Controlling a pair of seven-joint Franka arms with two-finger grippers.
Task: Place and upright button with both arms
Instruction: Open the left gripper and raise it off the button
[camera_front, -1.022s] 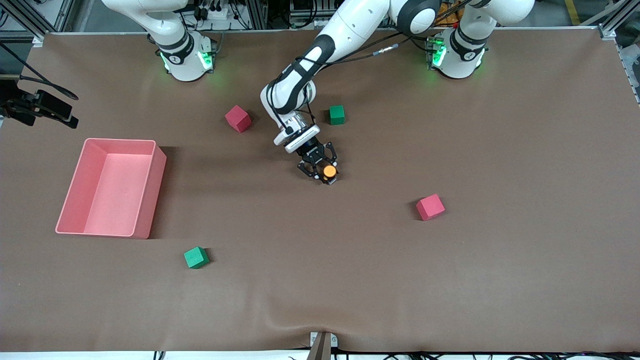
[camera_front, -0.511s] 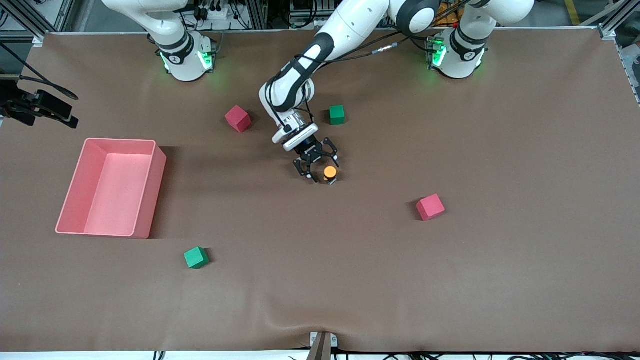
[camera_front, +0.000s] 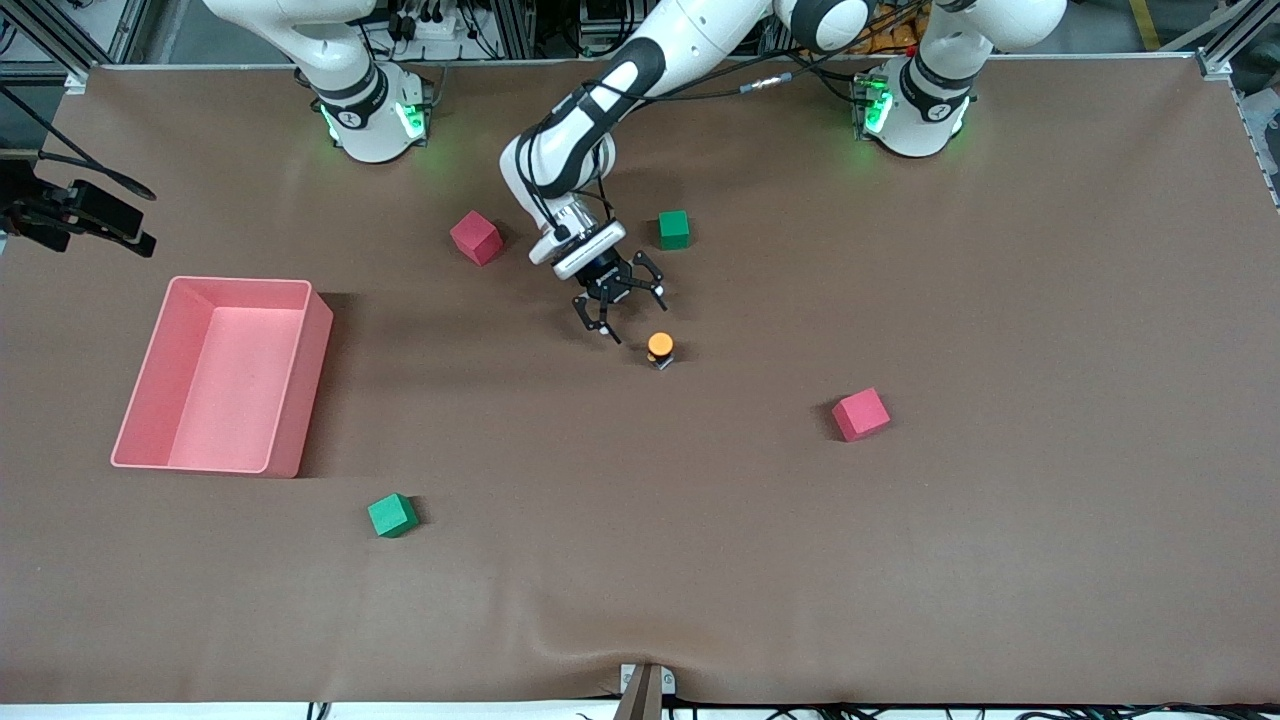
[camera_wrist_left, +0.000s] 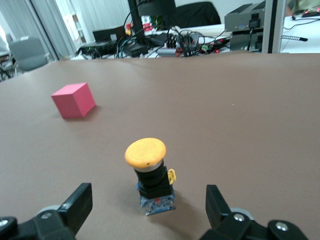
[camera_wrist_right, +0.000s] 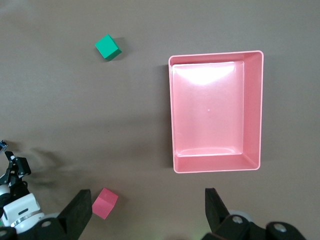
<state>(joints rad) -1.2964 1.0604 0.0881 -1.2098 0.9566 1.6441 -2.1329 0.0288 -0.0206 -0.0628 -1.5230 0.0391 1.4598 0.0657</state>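
the button (camera_front: 659, 348) stands upright on the table (camera_front: 1000, 550), orange cap up and black body down, with nothing touching it. in the left wrist view the button (camera_wrist_left: 150, 177) sits between the two spread fingers (camera_wrist_left: 77, 205) but clear of both, its cap level and its body square on the cloth.

the left gripper (camera_front: 622, 305) is just beside the button, toward the robots' bases from it, with its jaws wide open and empty. the button lies a little nearer the front camera than this gripper and a touch toward the left arm's end of the table. by the look of it the placing and uprighting are done, and what is left for this arm is only to clear away.

farther from the gripper, a green cube (camera_front: 674, 229) sits close by on the side toward the bases, and a red cube (camera_front: 475, 237) lies toward the right arm's end. another red cube (camera_front: 860, 414) rests well apart, past the button toward the left arm's end.

the right gripper (camera_wrist_right: 145, 210) hangs high over the pink bin (camera_wrist_right: 216, 111), fingers apart and holding nothing; that arm waits. a second green cube (camera_front: 391, 515) lies near the bin.
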